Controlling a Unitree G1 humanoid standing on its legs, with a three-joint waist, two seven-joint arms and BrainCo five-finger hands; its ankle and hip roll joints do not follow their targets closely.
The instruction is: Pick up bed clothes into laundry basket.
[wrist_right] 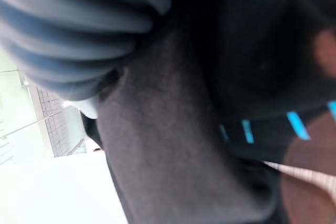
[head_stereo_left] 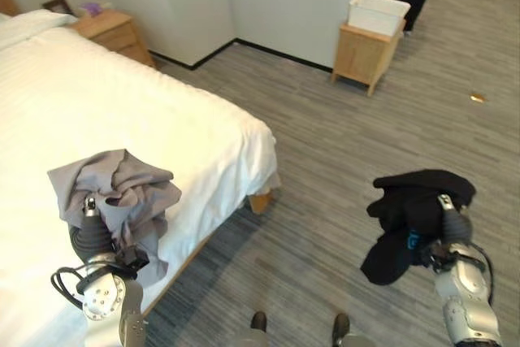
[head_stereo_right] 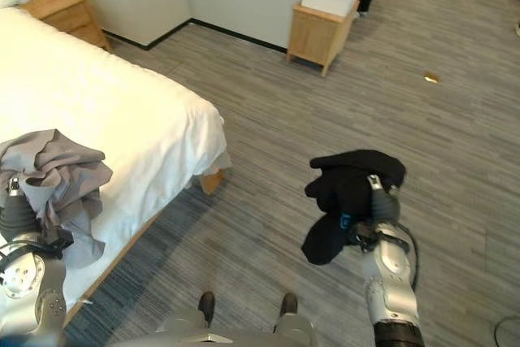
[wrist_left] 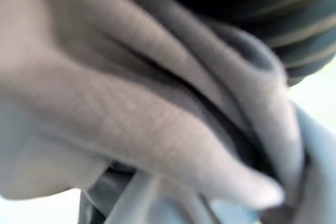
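Left robot hand (head_stereo_left: 91, 215) buried in grey garment (head_stereo_left: 122, 188) above bed (head_stereo_left: 122, 111), right robot hand (head_stereo_left: 447, 215) under black garment (head_stereo_left: 410, 213) over floor; both grips closed, holding the garments. White basket (head_stereo_left: 378, 12) far right, nearer right arm.

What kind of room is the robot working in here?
Most likely a bedroom, perhaps a hotel room: a bed with white sheets, a wooden nightstand beside it, and grey carpet on the floor.
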